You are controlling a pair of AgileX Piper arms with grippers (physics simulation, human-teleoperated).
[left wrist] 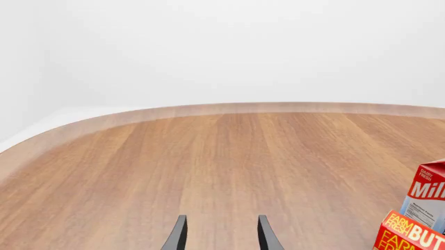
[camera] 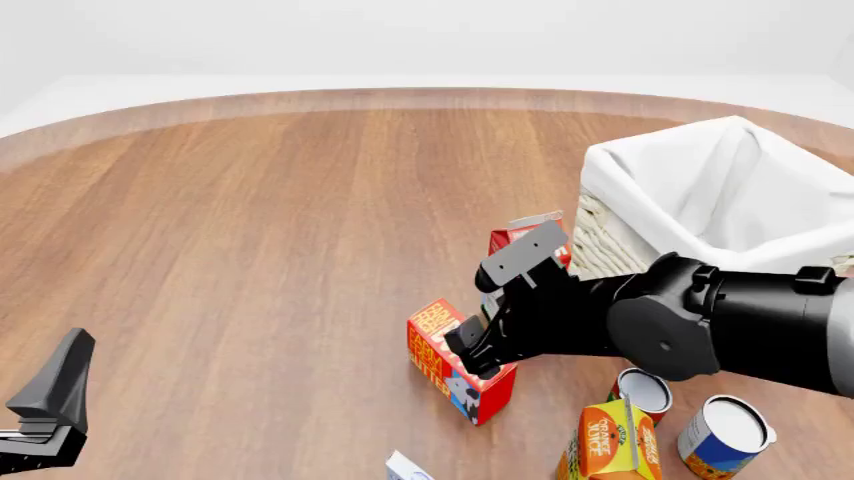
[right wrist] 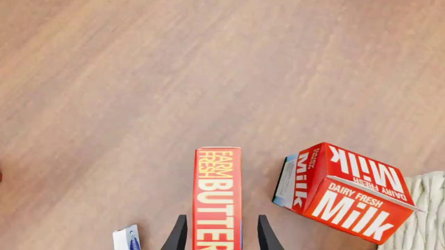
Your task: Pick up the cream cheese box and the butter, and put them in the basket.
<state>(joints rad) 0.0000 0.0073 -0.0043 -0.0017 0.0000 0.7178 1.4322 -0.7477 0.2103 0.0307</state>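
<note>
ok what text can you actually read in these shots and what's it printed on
"FARM FRESH BUTTER": butter, between the right pincer's fingers.
"Milk", "DAIRY FRESH": milk carton; its side panel print is too small.
"ORANGE JUICE": orange juice carton, barely legible.
Cans and cream cheese box: nothing readable.

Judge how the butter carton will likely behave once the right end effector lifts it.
The butter looks like a stiff, flat-faced box, so it probably won't roll. Its long body sits between the right end effector fingers, so it could pivot if gripped off-centre. Its glossy print may be a little slippery.
</note>
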